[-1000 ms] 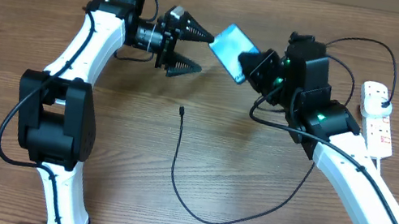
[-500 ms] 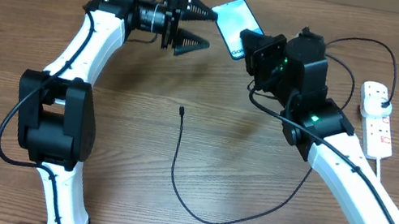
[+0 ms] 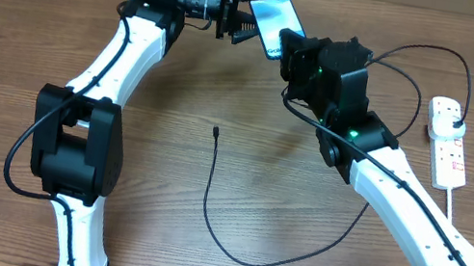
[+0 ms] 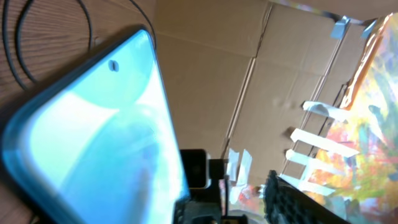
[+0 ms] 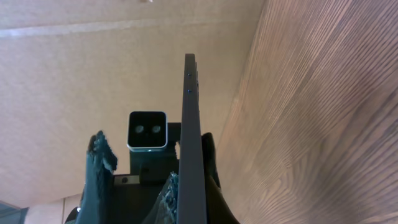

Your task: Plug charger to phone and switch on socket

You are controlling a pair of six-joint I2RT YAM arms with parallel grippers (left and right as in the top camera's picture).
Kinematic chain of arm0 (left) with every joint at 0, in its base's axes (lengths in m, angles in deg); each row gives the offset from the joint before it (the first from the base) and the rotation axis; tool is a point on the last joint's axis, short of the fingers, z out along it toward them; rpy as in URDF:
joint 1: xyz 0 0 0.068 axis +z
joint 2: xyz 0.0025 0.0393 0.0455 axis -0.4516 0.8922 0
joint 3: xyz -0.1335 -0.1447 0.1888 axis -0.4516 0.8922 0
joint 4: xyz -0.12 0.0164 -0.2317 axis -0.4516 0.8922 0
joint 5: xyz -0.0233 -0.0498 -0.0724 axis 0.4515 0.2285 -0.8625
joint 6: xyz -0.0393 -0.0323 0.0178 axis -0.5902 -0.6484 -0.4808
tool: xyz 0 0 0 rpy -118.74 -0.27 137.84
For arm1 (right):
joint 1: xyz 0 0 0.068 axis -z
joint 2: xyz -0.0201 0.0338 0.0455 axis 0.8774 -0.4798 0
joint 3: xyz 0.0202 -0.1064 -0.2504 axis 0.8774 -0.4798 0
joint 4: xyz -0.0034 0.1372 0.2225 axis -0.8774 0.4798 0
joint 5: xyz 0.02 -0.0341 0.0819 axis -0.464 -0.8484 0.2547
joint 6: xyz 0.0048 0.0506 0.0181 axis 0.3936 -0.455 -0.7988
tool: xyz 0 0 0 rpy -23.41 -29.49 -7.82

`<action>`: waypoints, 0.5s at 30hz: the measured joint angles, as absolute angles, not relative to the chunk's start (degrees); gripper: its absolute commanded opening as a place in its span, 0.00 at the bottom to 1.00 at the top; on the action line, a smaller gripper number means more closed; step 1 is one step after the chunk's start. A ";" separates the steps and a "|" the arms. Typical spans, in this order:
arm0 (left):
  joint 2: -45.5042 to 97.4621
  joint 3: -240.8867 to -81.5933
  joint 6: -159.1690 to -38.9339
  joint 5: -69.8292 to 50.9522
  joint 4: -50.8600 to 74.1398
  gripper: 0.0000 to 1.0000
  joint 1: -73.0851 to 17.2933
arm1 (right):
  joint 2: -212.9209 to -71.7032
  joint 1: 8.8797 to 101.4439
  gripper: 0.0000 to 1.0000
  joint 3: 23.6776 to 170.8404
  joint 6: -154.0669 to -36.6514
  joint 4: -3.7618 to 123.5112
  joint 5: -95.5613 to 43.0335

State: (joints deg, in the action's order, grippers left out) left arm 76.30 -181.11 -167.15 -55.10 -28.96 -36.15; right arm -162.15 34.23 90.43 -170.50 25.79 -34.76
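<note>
The phone [image 3: 273,14] is held in the air near the table's far edge, its light blue screen lit. My right gripper [image 3: 289,46] is shut on its lower end. The right wrist view shows the phone edge-on [image 5: 189,112] between my fingers [image 5: 186,202]. My left gripper [image 3: 266,11] is open, its two fingers on either side of the phone's upper end. The screen fills the left of the left wrist view [image 4: 93,137]. The charger's black cable [image 3: 212,217] lies on the table, its connector tip [image 3: 216,130] free. Its black plug [image 3: 455,115] sits in the white socket strip [image 3: 446,150] at the right.
A cardboard wall [image 5: 93,62] stands behind the table's far edge, close to both grippers. Thin black cables [image 4: 37,37] loop on the wood by the phone. The strip's white cord [image 3: 452,205] runs toward the front right.
Both arms have moved toward the far edge. The right gripper carried the phone up and back, and the left gripper swung right until its open fingers straddled the phone's end.
</note>
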 measured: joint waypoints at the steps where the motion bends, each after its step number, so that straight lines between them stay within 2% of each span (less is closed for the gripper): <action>1: 76.30 -181.11 -168.15 -54.70 -29.05 0.40 -36.15 | -162.17 34.21 0.04 90.43 -171.14 25.11 -34.78; 2: 76.30 -181.11 -169.05 -54.33 -29.07 0.37 -36.15 | -162.15 34.21 0.04 90.43 -171.57 24.87 -34.80; 6: 76.30 -181.11 -170.93 -53.24 -29.07 0.35 -36.30 | -162.15 34.21 0.04 90.43 -174.90 23.97 -35.02; 9: 76.30 -181.11 -171.17 -52.65 -29.09 0.29 -36.89 | -162.15 34.21 0.04 90.43 -176.08 23.69 -35.17; 15: 76.30 -181.11 -171.43 -52.08 -29.07 0.24 -37.57 | -162.15 34.17 0.04 90.43 -176.82 23.34 -35.54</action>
State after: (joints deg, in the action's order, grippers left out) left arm 76.30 -181.11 -171.43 -52.08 -29.07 -37.57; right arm -162.15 34.17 90.43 -176.82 23.34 -35.54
